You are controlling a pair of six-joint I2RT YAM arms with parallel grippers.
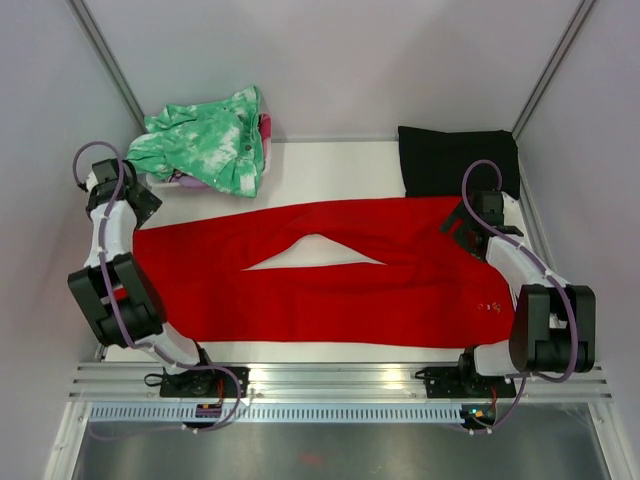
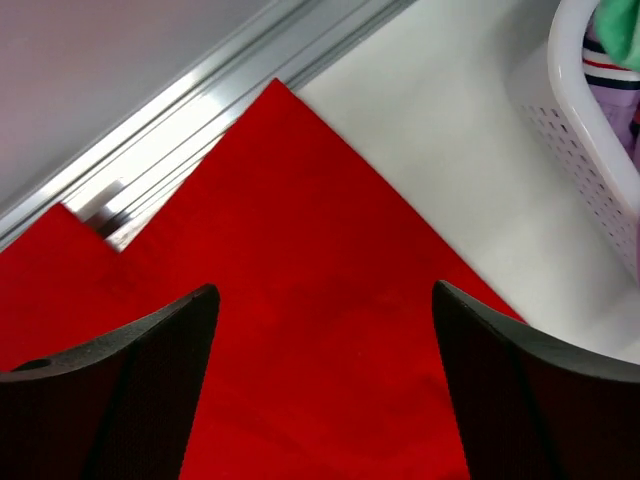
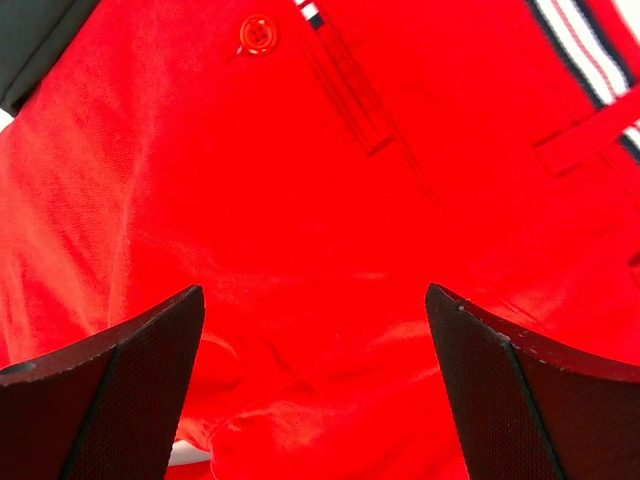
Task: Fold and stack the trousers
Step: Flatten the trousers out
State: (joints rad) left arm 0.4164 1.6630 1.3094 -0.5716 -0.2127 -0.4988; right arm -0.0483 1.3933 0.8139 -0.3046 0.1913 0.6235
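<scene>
The bright red trousers [image 1: 330,290] lie spread flat across the table, legs pointing left and waist at the right. My left gripper [image 1: 143,212] is open and empty over the leg ends; in the left wrist view [image 2: 325,300] the red leg fabric [image 2: 300,220] lies between its fingers. My right gripper [image 1: 462,226] is open and empty over the far corner of the waist; in the right wrist view [image 3: 315,300] the red cloth [image 3: 300,180], a red button [image 3: 258,34] and the striped waistband trim [image 3: 580,45] show.
A folded black cloth [image 1: 455,160] lies at the back right, partly under the waist. A green-and-white mottled garment [image 1: 205,140] sits in a white basket [image 2: 580,150] at the back left. A metal rail [image 1: 340,380] runs along the near edge.
</scene>
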